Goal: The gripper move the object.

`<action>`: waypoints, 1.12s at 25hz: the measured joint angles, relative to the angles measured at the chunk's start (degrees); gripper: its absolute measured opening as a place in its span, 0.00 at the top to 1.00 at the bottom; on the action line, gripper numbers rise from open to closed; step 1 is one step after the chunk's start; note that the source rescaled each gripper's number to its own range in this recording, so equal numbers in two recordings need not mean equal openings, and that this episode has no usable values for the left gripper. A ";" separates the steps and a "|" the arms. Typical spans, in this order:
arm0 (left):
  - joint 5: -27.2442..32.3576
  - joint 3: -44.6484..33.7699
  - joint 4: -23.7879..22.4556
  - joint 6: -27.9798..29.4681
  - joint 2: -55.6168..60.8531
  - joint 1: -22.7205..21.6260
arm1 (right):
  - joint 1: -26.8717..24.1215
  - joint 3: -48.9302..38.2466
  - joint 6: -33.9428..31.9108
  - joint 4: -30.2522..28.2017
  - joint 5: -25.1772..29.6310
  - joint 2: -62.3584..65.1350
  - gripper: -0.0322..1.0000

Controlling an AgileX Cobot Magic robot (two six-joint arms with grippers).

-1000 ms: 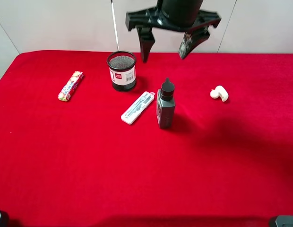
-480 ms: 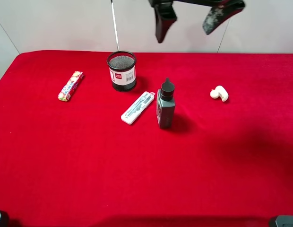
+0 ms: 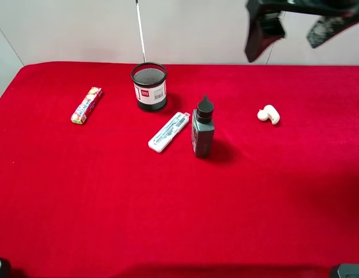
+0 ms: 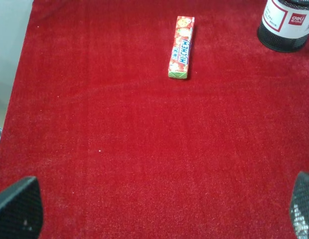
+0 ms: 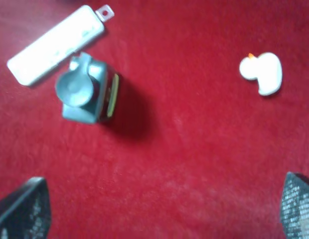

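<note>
The dark grey bottle [image 3: 202, 134] with a black nozzle cap stands upright on the red cloth near the middle, also seen from above in the right wrist view [image 5: 87, 93]. My right gripper [image 3: 295, 32] hangs high at the top right of the exterior view, open and empty, well above and to the right of the bottle; its fingertips [image 5: 25, 211] show at the frame corners. My left gripper [image 4: 159, 211] is open and empty over bare cloth; only its fingertips [image 4: 17, 209] show.
A black mesh pen cup [image 3: 149, 87] stands behind-left of the bottle. A flat white case [image 3: 169, 131] lies just left of it. A candy stick [image 3: 87, 105] lies far left. A small white duck [image 3: 268, 114] sits to the right.
My right gripper has risen and moved to the right, away from above the bottle, staying open. The bottle and other objects have not moved.
</note>
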State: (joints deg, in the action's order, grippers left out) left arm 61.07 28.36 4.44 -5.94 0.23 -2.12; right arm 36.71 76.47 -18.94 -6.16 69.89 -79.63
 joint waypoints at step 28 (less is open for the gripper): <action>0.00 0.00 0.00 0.00 0.00 0.00 | -4.65 -8.94 5.64 -5.42 0.09 17.84 0.00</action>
State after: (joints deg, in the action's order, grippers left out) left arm 61.07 28.36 4.44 -5.94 0.23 -2.12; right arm 32.05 67.53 -13.30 -11.59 69.99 -61.79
